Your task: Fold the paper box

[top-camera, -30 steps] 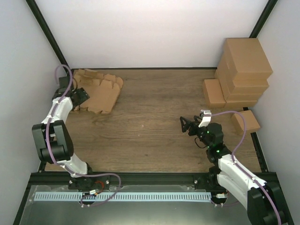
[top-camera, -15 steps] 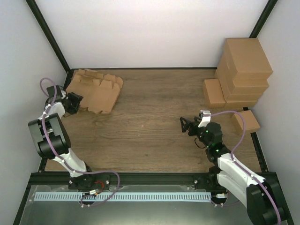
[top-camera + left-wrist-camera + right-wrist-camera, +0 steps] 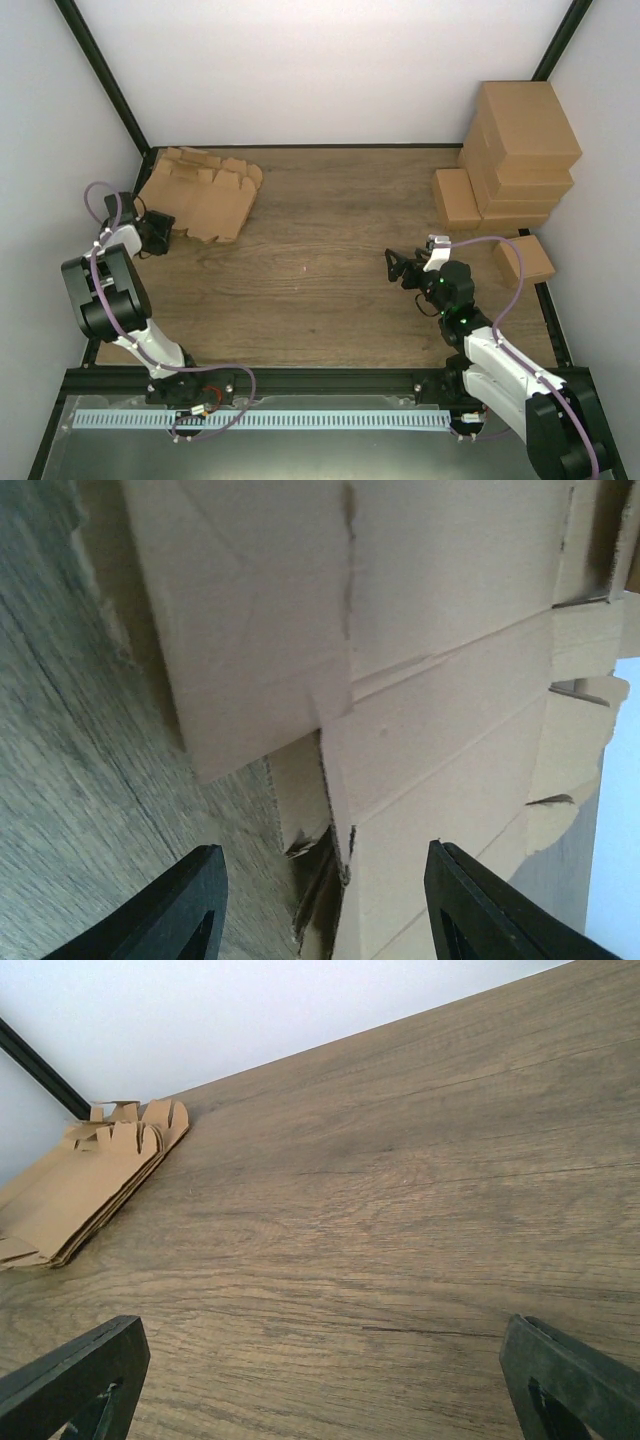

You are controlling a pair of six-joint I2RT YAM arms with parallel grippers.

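Left hand (image 3: pixel 158 233) backs off to the near edge of the flat paper box (image 3: pixel 205 197) stack, far-left counter (image 3: pixel 320 300); fingers spread, holding nothing. Right hand (image 3: pixel 397 268) unchanged: spread, empty, mid-right. No fold made yet; whole task remains.

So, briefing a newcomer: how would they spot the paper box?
Find the far left corner of the wooden table, just ahead of the left gripper. The paper box lies flat, with notched flaps, unlike the closed cartons stacked far right.
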